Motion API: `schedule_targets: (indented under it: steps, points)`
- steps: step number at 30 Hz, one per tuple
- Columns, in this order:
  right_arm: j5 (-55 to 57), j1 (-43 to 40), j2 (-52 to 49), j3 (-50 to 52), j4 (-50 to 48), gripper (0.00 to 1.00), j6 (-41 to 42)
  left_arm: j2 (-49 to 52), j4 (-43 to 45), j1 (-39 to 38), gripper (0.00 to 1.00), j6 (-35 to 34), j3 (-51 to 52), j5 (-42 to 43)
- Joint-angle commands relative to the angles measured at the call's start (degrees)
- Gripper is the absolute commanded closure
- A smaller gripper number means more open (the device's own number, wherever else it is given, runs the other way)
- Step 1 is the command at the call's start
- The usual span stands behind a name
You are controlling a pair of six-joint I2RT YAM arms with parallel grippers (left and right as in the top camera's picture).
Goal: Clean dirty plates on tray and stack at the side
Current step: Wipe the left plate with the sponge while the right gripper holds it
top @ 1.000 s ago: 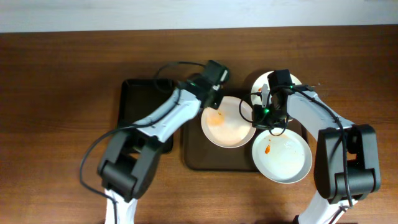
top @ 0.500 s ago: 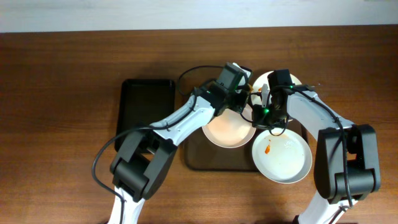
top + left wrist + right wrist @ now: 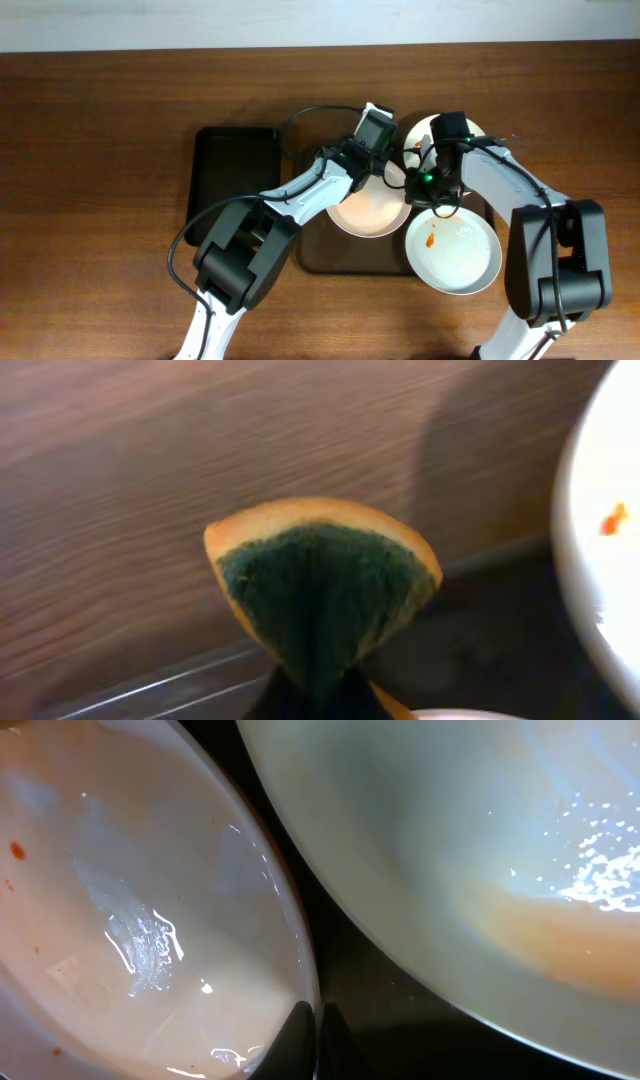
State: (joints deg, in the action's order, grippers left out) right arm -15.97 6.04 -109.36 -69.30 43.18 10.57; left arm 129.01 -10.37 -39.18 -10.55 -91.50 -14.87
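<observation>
Three white plates lie on the brown tray [image 3: 345, 255]: a middle plate [image 3: 362, 212] with a faint orange film, a back right plate [image 3: 470, 128], and a front right plate [image 3: 455, 255] with a red smear. My left gripper [image 3: 320, 698] is shut on an orange sponge [image 3: 322, 595] with a green scouring face. It hovers over the tray's back edge, beside the back right plate [image 3: 600, 560]. My right gripper [image 3: 318, 1038] is shut on the rim of the middle plate [image 3: 130, 920], in the dark gap next to another plate [image 3: 470, 860].
A smaller black tray [image 3: 235, 165] sits to the left of the brown tray. Bare wooden table [image 3: 100, 200] surrounds both trays. Both arms crowd the back of the brown tray, close to each other.
My left arm has swung right and back, from the middle plate's left side to the tray's back edge. The middle plate's orange smear is now only a faint film. The right arm has not moved.
</observation>
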Motion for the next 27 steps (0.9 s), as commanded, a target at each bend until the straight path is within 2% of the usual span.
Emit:
schedule_targets:
  steps: [1,5,9,11,12,16,21,27]
  points:
    - [-0.15,0.31,0.13,0.09,0.28,0.96,-0.48,-2.14,-4.74,1.77,1.0,-0.09,-0.5,-8.72]
    - [-0.15,0.31,0.13,0.09,0.33,0.96,-0.48,-9.73,-13.94,1.46,1.0,-0.13,-0.5,-4.68]
    - [-0.15,0.31,0.13,0.09,0.35,0.96,-0.48,-17.62,-27.98,2.01,1.0,-1.25,-0.5,13.73]
    - [-0.17,0.31,0.13,0.09,0.37,0.96,-0.48,-16.52,-32.33,1.81,1.0,-1.22,-0.37,19.96]
    - [-0.17,0.31,0.13,0.09,0.39,0.96,-0.48,-15.47,-33.66,1.6,1.0,-1.22,-0.37,20.5]
    - [-0.15,0.31,0.13,0.09,0.28,0.96,-0.48,-8.98,-32.61,1.33,1.0,-1.25,-0.37,24.59]
    - [-0.17,0.31,0.13,0.09,0.31,0.96,-0.46,-5.07,-31.17,1.31,1.0,-1.11,-0.37,27.23]
    - [-0.17,0.31,0.13,0.09,0.33,0.96,-0.46,-0.42,-30.29,0.44,1.0,-1.25,-0.37,14.58]
